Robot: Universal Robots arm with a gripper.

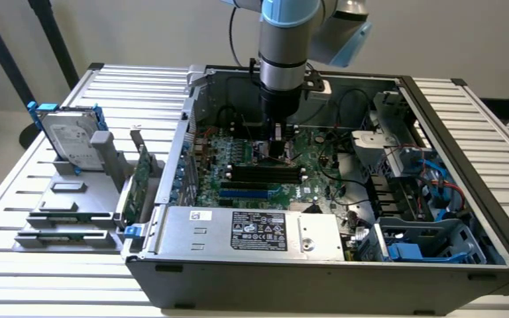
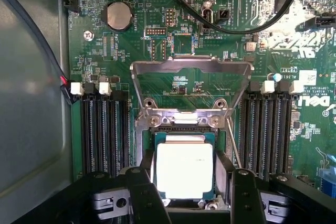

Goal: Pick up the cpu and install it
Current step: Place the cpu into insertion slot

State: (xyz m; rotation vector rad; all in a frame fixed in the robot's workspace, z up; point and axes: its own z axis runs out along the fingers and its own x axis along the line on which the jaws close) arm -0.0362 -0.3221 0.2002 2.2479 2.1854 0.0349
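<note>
An open computer case [image 1: 325, 286] lies on its side on a slatted metal tabletop [image 1: 60, 278]. The arm reaches straight down into it, and the gripper [image 1: 278, 151] hangs low over the green motherboard [image 1: 236, 149], towards the far side of the case.

In the wrist view the cpu [image 2: 185, 169] lies flat in its socket [image 2: 184, 124] on the board, with its pale metal top facing up. The socket's metal load plate [image 2: 191, 65] is swung open and stands clear of the chip. The gripper [image 2: 191, 177] is closed on the cpu. Its two black fingers [image 2: 144, 192] are spread just as wide as the chip, one on each side of the socket. Both fingers are against the chip's edges. The cpu is grasped.

Banks of black memory slots [image 2: 102, 129] flank the socket on both sides, and a round coin battery [image 2: 119, 15] sits elsewhere on the board.

A grey power supply [image 1: 254, 228] with a black label lies along the near wall of the case. On the exterior view's left, outside the case, a grey holder carries a silver hard drive [image 1: 67, 139] with a blue bracket. A green circuit card [image 1: 135, 189] stands upright between that drive and the case.
</note>
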